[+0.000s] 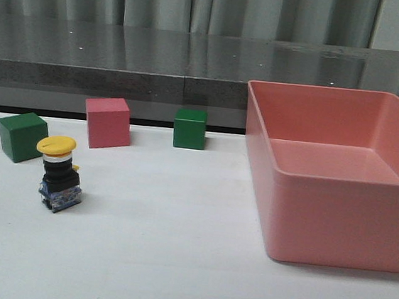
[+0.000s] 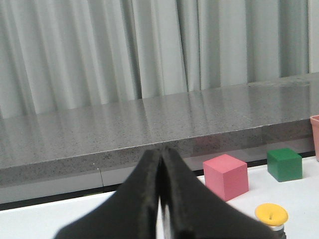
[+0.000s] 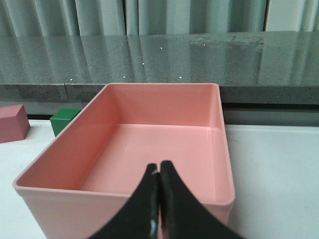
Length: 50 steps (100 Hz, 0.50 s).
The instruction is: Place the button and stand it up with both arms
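Your small push-button with the yellow mushroom cap, black cylindrical body and bluish clear contact block (image 1: 58,175) stands on the white worktop (image 1: 175,247) toward the left, cap uppermost and resting on its contact block, a little tilted if anything. It sits just in front of the nearer dark green cube (image 1: 21,136), apart from it, with the pink cube (image 1: 107,123) behind and a second green cube (image 1: 189,128) further along toward the large, empty pink plastic bin (image 1: 336,207).

Neither arm appears in the front view, so both are held back from the work. Your left black wedge-shaped gripper (image 2: 160,199) has its fingers pressed together with nothing between them; the button's cap shows just beyond it, low in that view. Your right black gripper (image 3: 159,199) is likewise closed on nothing and faces the bin's open interior.

Judging from this, the button looks already placed and standing, with nothing in either gripper, so you are either at the end of the task or at a reset before another attempt. If you go again, you must first spread the left gripper, since it is nearest the button, and come down around the black body below the cap rather than the cap itself. Keep the approach clear of the green cube beside it, as a nudge could topple the button.
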### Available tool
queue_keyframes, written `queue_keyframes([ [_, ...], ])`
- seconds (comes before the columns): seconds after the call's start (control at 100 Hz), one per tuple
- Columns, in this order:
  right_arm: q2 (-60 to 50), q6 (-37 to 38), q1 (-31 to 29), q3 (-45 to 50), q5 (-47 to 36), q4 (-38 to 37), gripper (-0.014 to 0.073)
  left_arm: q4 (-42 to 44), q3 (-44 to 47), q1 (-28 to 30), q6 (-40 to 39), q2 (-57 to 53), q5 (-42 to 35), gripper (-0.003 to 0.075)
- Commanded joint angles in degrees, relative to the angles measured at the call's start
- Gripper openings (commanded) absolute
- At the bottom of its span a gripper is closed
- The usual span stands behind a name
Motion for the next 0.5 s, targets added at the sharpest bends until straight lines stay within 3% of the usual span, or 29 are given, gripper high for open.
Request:
queue_keyframes([
  [0.0, -2.4, 0.5, -0.4, 1.0, -6.9, -1.0, -0.0061, -0.4, 2.6, 0.0, -0.5, 0.6, -4.5, -0.0020],
  [0.49, -2.7, 0.5, -0.5, 4.0, -9.5, -1.0, -0.0061, -0.4, 2.6, 0.0, -0.5, 0.6, -4.5, -0.0020],
])
